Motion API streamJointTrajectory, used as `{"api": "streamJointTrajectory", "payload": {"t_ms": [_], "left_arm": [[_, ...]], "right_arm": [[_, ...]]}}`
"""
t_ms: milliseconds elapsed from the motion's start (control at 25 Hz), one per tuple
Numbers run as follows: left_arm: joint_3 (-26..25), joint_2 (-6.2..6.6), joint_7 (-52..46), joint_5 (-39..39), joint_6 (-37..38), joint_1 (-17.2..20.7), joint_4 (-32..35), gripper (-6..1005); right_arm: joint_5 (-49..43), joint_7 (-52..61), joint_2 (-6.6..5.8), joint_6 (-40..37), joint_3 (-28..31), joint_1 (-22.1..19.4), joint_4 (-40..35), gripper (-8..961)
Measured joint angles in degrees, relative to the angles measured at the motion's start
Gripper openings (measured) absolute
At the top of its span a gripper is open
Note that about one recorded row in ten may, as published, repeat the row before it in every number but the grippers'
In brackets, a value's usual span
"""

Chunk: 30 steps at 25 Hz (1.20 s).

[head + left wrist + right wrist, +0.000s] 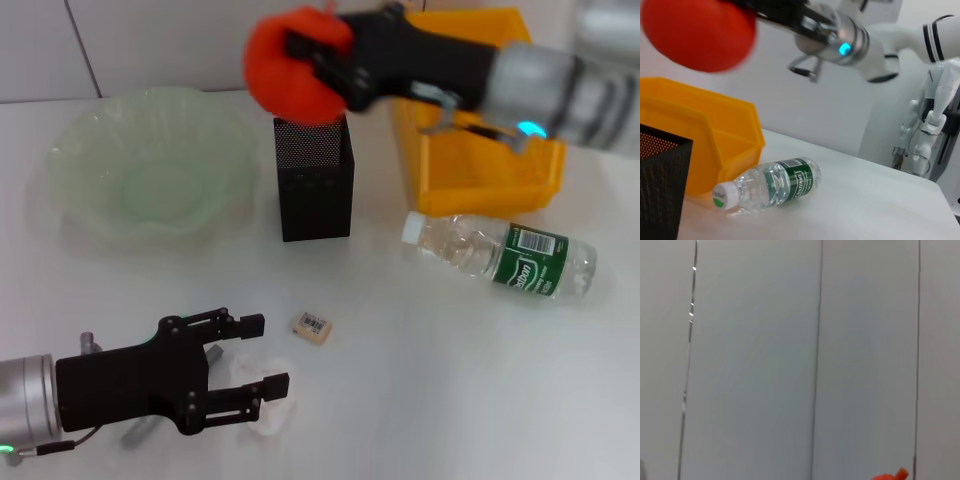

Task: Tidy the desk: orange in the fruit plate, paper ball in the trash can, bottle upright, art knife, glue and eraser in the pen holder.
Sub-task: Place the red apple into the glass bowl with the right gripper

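We see the right gripper [312,62] raised above the desk [440,370], its black fingers clamped on the orange [290,68], a smooth red-orange round fruit; it hangs over the pen holder [315,180], a tall square cup of black metal mesh. To the left of that cup sits the fruit plate [150,165], wide, shallow, pale green translucent glass with a ruffled rim. Behind and to the right stands the trash can [480,160], bright yellow plastic with sloping walls. The bottle [505,255] lies on its side just in front of the bin, clear ribbed plastic, white cap, dark green label. The eraser [312,327], a small beige block with a barcode label, lies flat near the front; the left gripper [252,360] hovers there, jaws spread above the paper ball [262,385], a crumpled white wad.
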Motion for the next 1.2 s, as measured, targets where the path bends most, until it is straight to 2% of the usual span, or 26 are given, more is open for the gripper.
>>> {"api": "streamJointTrajectory", "payload": {"t_ms": [200,400,840,1200], "left_arm": [[0.0,-0.07,0.6,-0.3,-0.4,0.3,-0.6,756],[-0.3,-0.13,0.4,-0.4,-0.2,0.4,-0.7,756],[-0.5,-0.06,-0.9,-0.7,0.4,-0.3,-0.1,756],[-0.1,-0.15,-1.0,-0.9,1.2,-2.0,-0.2,755]], "right_arm": [[0.1,4.8,-0.03,17.3,-7.4,9.9,2.5,52],[0.1,8.4,0.11,26.3,-15.6,16.3,3.5,45],[0.1,8.4,0.65,36.3,-24.3,23.2,6.3,43],[3.5,7.9,0.65,42.3,-27.9,23.9,7.1,57]]}}
